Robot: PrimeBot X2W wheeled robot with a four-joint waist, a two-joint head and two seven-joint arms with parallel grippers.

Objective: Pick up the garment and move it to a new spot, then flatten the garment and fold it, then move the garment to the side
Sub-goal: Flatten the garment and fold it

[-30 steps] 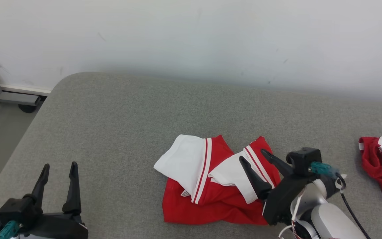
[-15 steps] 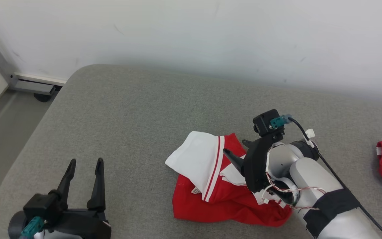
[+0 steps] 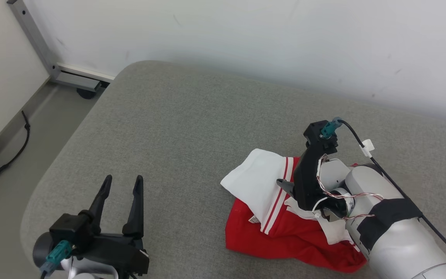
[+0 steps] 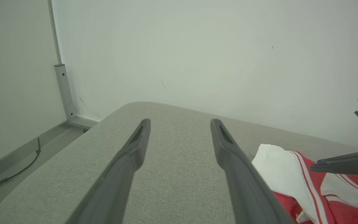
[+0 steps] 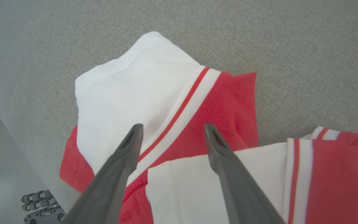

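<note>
Now you have one garment (image 3: 285,244), red with white striped sleeves, bunched at the lower right of the head view near the grey surface's (image 3: 192,116) front edge. Bare surface stretches from it up to the wall and left to the rounded corner, where it drops to the floor (image 3: 10,128). You have two tools. The right tool (image 5: 172,125) hangs over the white sleeve, fingers spread wide, gripping nothing. The left tool (image 3: 124,178), lower left, is equally wide and holds nothing.
</note>
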